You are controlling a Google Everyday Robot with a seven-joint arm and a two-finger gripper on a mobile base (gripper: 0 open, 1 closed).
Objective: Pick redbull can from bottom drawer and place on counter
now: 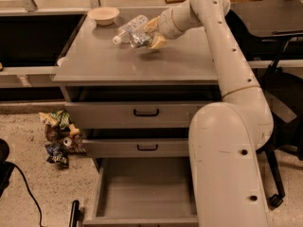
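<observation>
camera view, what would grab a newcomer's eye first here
The big cream robot arm fills the right side, reaching up and left so its gripper sits over the back of the counter, right at a clear plastic bottle. Below, the bottom drawer stands pulled open with nothing showing inside, and crumpled snack bags lie on the floor to the cabinet's left.
</observation>
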